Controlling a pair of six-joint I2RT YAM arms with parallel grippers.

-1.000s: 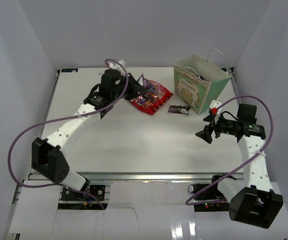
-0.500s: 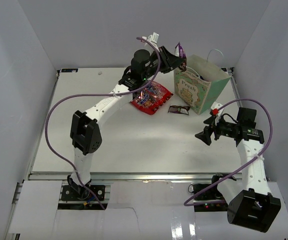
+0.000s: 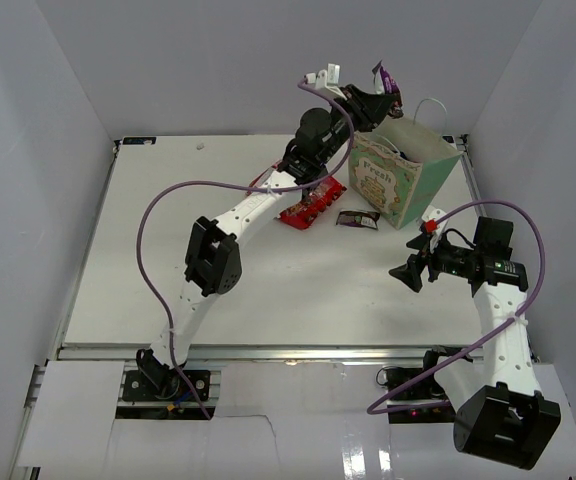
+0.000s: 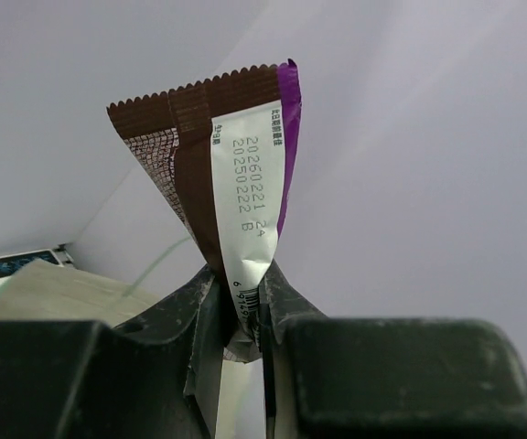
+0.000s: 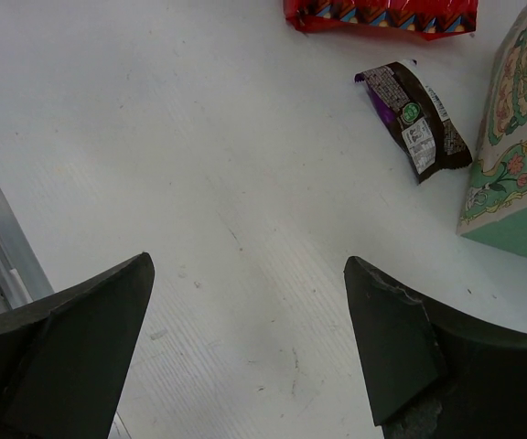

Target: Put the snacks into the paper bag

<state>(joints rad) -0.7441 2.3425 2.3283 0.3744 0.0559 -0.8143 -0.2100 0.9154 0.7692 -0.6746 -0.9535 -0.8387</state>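
The left gripper [image 4: 241, 302] is pinched on the bottom edge of a purple packet [image 4: 236, 183], which stands upright from the fingertips with its serrated top edge and printed date code facing the wrist camera. From the top view the arm reaches far across the table [image 3: 218, 250], holding that packet [image 3: 388, 78] in the air above the bag [image 3: 398, 180], about over its rear rim. The bag stands upright and open at the far right corner. Just left of it a brown wrapper [image 3: 357, 219] lies flat on the table, and beyond that the red bag [image 3: 313, 205] lies partly under the left arm. The right gripper [image 3: 408, 272] hangs with its jaws spread wide and nothing between them, near the bag's front.
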